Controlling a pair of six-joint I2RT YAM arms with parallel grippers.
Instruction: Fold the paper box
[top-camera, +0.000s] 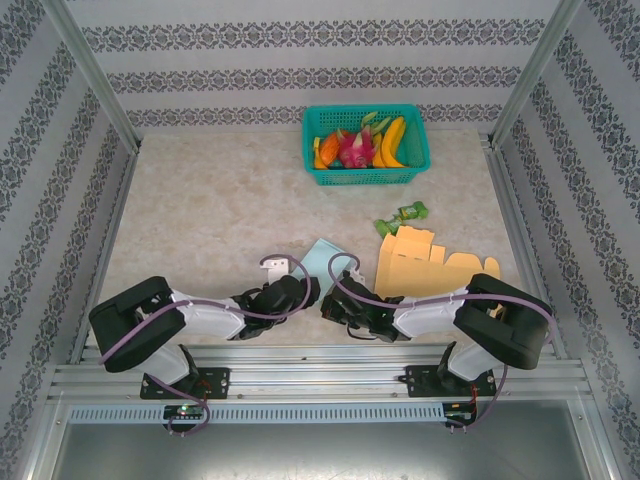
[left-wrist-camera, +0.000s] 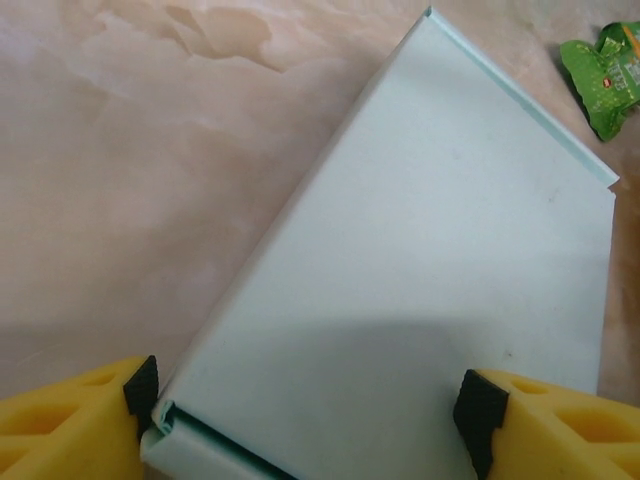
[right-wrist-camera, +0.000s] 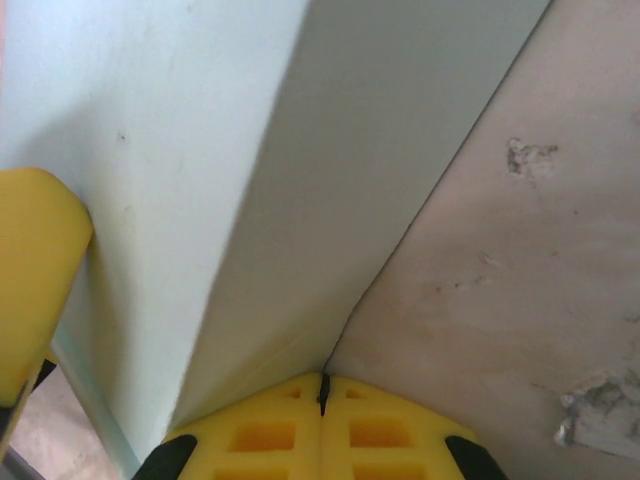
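Pale-blue box (left-wrist-camera: 430, 250) inside left claw (left-wrist-camera: 310, 398), spread apart; right claw (right-wrist-camera: 322, 395) together beside it.

The paper box (left-wrist-camera: 420, 260) between the left tool's (left-wrist-camera: 310, 400) yellow fingers and black pads is pale mint. The right tool (right-wrist-camera: 322, 395) is yellow. Beyond them lie a beige marbled worktop (top-camera: 220, 210), a green wrapper (top-camera: 402, 216), orange-yellow flat card (top-camera: 425, 268), a teal basket (top-camera: 365, 178) and grey-on-white patterned striped walls (top-camera: 300, 78).
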